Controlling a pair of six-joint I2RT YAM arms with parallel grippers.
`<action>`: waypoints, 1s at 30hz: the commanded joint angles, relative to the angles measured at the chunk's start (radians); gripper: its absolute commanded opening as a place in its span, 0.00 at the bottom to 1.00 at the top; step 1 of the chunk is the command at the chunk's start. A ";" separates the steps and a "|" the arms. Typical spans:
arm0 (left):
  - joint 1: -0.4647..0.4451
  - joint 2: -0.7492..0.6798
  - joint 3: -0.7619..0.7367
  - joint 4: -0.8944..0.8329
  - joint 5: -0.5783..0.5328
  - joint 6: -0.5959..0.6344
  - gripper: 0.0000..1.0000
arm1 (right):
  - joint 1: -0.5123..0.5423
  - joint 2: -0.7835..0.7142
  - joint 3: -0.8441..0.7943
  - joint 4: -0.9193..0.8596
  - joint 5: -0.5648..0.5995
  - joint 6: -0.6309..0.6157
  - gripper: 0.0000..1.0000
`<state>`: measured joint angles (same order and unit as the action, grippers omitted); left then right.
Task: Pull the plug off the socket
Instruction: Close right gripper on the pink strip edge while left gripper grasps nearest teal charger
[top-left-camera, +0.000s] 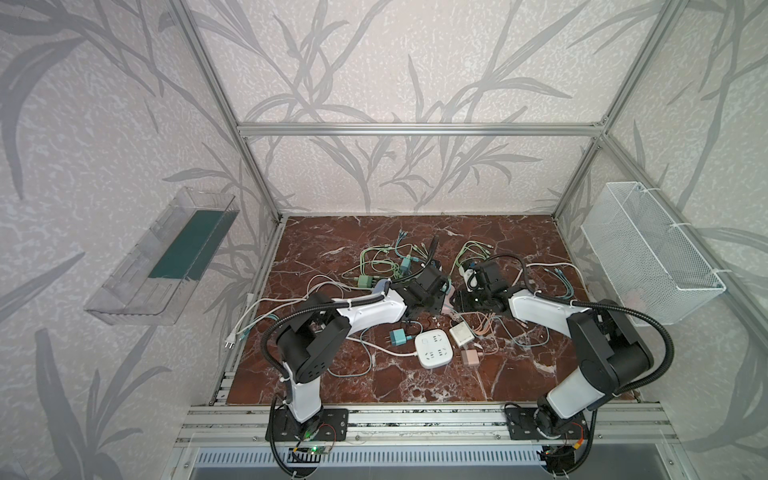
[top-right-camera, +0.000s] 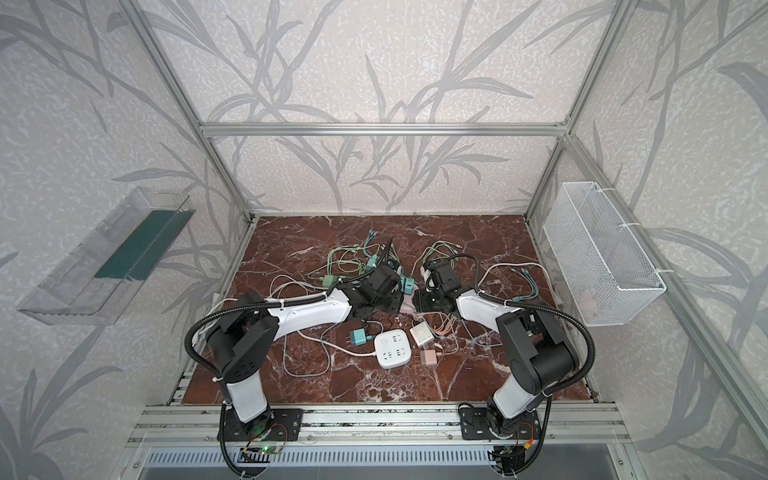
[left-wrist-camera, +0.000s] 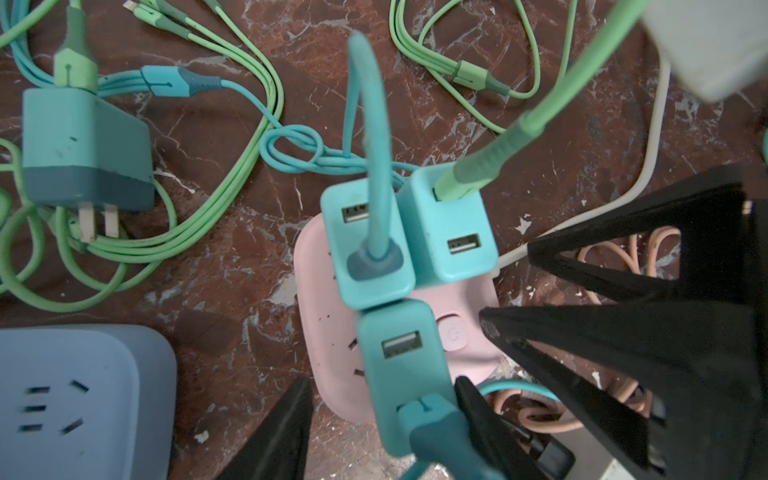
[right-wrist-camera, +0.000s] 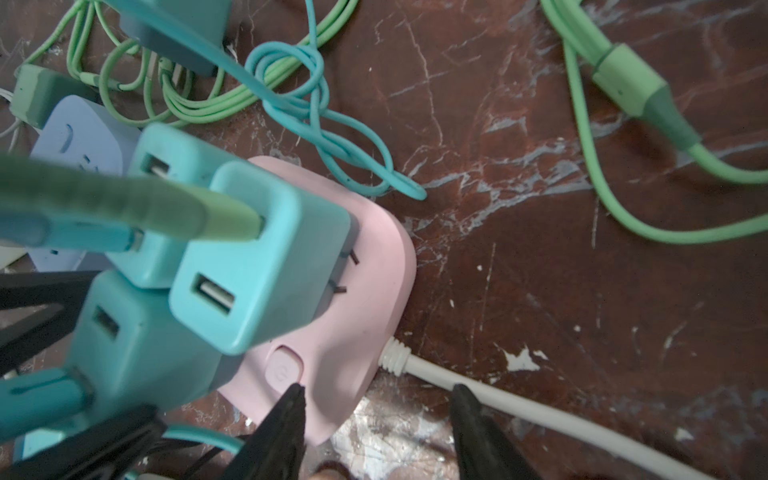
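Since pink socket (right-wrist-camera: 374, 257) sits on marble table (top-left-camera: 519, 374) with teal chargers (left-wrist-camera: 453, 232) seated, step is grasp: left gripper (left-wrist-camera: 384, 380) brackets teal plug (left-wrist-camera: 399, 345) by power button (left-wrist-camera: 453, 338), jaws part-open, unclamped. Right gripper (right-wrist-camera: 376, 388) jaws apart, fingertip (right-wrist-camera: 293, 399) on socket. Next: clamp, pull straight up.

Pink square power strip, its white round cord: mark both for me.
Pink square power strip (right-wrist-camera: 378, 237): right wrist view, bare top face.
White cord (right-wrist-camera: 561, 420): right wrist view, middle of its run.

Pink socket (top-right-camera: 409, 304): from above I see only a sliver; the rest lies covered.
Teal plug (left-wrist-camera: 399, 365): its cable end runs off my left wrist picture's edge.
Green cable (right-wrist-camera: 124, 208): blurred, right against my right wrist lens.
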<state>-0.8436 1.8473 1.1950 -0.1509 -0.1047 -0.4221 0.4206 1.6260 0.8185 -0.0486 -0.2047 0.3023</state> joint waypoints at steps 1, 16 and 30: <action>-0.005 0.026 0.036 -0.033 -0.035 -0.006 0.50 | -0.007 0.019 0.030 0.019 -0.018 0.012 0.56; -0.005 0.055 0.056 -0.030 -0.030 -0.009 0.37 | -0.017 0.062 0.062 0.017 -0.025 0.014 0.52; -0.005 0.056 0.070 0.007 0.003 -0.044 0.27 | -0.017 0.104 0.097 -0.028 -0.001 -0.025 0.47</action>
<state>-0.8490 1.8866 1.2297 -0.1493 -0.1104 -0.4416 0.4065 1.7042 0.8867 -0.0399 -0.2188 0.2993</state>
